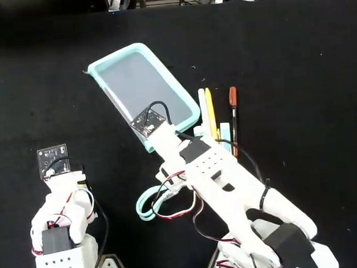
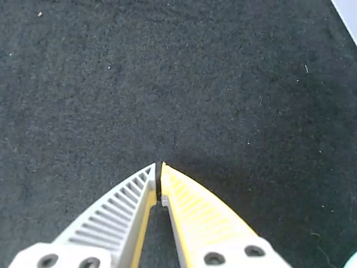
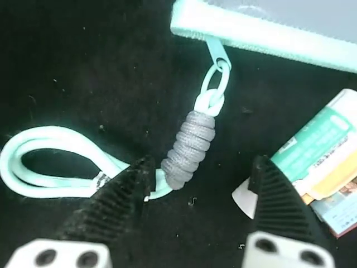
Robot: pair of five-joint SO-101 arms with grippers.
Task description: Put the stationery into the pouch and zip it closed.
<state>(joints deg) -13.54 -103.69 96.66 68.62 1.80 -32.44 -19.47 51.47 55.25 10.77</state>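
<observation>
Right pincer [image 3: 204, 165] wide open, empty; grey-wrapped zip cord [image 3: 188, 146] lies between jaws, long axis running toward pouch [image 3: 251, 34] edge. Left pincer [image 2: 159, 168] closed, empty, well apart over counter [image 2: 167, 67].

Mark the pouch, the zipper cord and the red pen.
pouch [image 1: 140, 87], high view, grey panel.
zipper cord [image 3: 188, 146], right wrist view, grey wrapped knot.
red pen [image 1: 232, 98], high view, red end.

Pens [image 1: 210, 110], perhaps eraser [image 1: 225, 132], just beside pouch [image 1: 115, 57]
</observation>
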